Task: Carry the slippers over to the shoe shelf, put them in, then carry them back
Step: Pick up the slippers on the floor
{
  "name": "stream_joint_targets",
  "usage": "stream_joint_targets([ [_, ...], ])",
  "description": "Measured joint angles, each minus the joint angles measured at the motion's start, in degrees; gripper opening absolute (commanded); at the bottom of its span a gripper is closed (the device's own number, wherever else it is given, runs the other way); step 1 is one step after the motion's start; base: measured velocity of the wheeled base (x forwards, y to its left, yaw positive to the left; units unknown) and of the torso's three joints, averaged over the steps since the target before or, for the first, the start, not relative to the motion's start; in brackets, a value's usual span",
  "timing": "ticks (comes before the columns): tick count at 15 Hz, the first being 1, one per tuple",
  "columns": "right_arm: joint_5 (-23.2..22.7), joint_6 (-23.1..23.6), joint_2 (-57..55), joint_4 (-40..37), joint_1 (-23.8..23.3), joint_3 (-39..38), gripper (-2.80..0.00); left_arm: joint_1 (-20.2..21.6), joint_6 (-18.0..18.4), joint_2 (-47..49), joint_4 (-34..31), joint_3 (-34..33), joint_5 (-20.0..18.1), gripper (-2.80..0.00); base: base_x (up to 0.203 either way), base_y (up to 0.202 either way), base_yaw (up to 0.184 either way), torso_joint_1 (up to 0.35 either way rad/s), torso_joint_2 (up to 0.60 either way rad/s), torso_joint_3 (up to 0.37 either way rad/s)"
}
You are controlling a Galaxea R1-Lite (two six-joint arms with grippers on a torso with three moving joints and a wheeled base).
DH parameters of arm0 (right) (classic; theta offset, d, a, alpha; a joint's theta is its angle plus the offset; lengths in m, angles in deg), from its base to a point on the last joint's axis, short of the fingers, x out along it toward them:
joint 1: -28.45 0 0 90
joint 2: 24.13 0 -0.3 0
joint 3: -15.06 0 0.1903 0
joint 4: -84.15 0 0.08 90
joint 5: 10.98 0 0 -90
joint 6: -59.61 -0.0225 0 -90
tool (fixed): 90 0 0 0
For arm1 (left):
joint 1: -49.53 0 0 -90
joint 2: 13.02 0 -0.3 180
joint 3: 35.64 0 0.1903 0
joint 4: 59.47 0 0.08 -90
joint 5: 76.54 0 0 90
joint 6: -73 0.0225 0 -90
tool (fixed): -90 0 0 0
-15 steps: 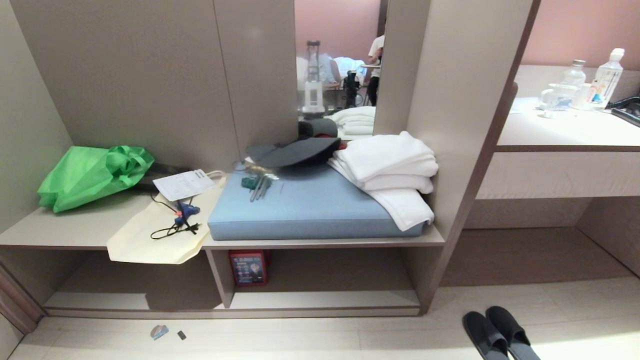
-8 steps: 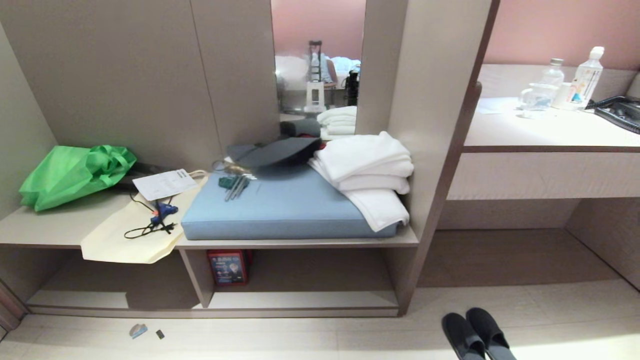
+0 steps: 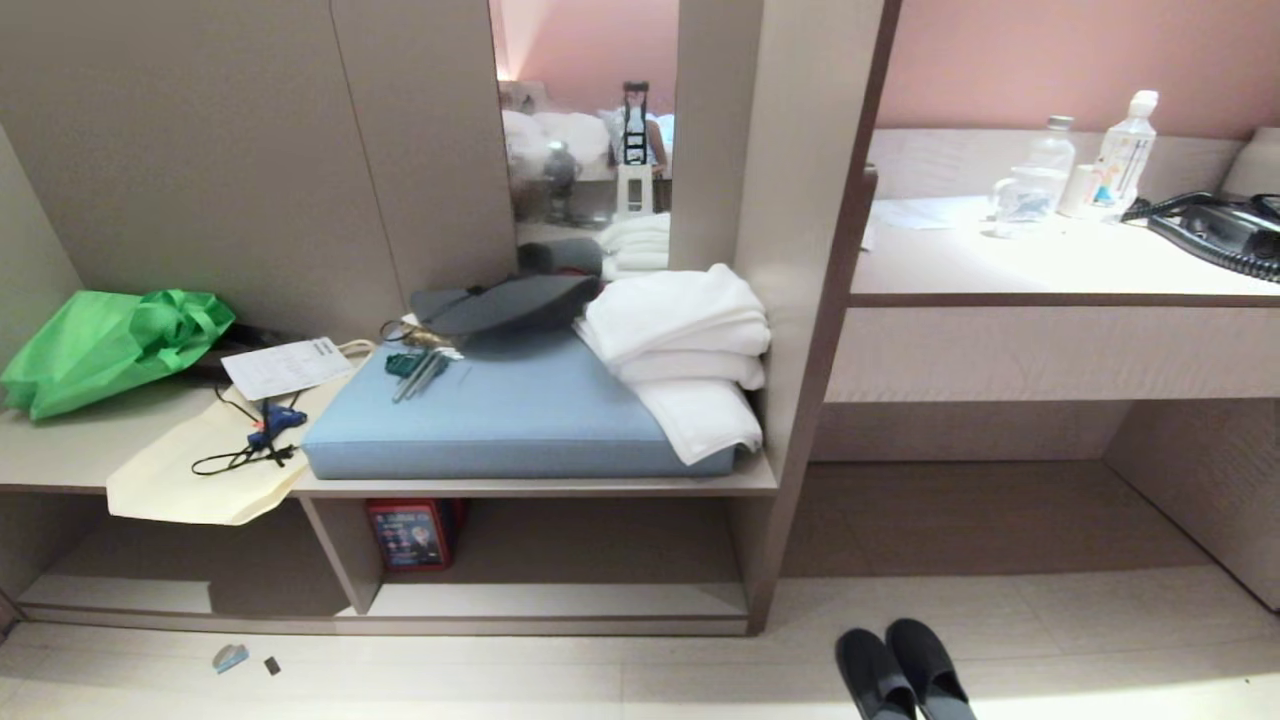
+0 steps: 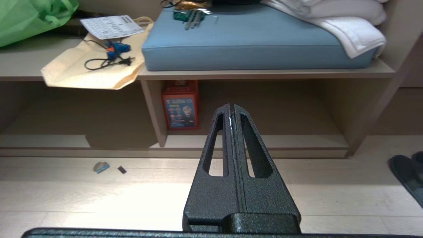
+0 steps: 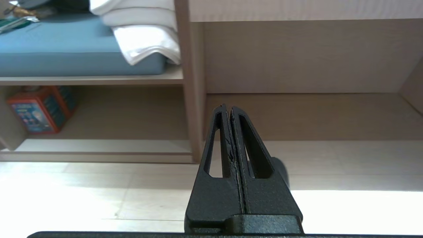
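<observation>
A: Head view, nearest first: the slippers (image 3: 905,672) lie side by side on the floor (image 3: 1050,640) at the bottom edge, right of centre, toes pointing up-frame. Neither arm shows here.

B: Tools?

A: Wrist views only. Left tool (image 4: 231,107) pressed together, empty, above the floor. Right tool (image 5: 227,108) likewise pressed together, holding nothing.

B: Shoe shelf?

A: The shoe shelf (image 3: 560,600) sits lower centre, left of the slippers and apart from them; a red box (image 3: 410,533) stands at its left end.

B: Farther back?

A: Blue cushion (image 3: 510,415) on the board above, folded white towels (image 3: 685,345) on its right end, green bag (image 3: 105,345) at far left. Table (image 3: 1050,265) upper right, carrying bottles (image 3: 1125,150).
</observation>
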Motion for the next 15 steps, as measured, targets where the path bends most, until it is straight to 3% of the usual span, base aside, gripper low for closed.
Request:
stream_joint_targets([
  [10,0.0,0.0,0.0,0.0,0.0,0.0,-2.8,0.0,0.0,0.0,-0.1,0.0,0.0,-2.8,0.0,-0.196,0.001,0.003,0.0,0.003],
  [15,0.0,0.0,0.0,0.0,0.0,0.0,-2.8,0.0,-0.1,0.0,0.0,0.0,0.0,-2.8,0.0,-0.041,0.001,0.0,0.0,0.001],
])
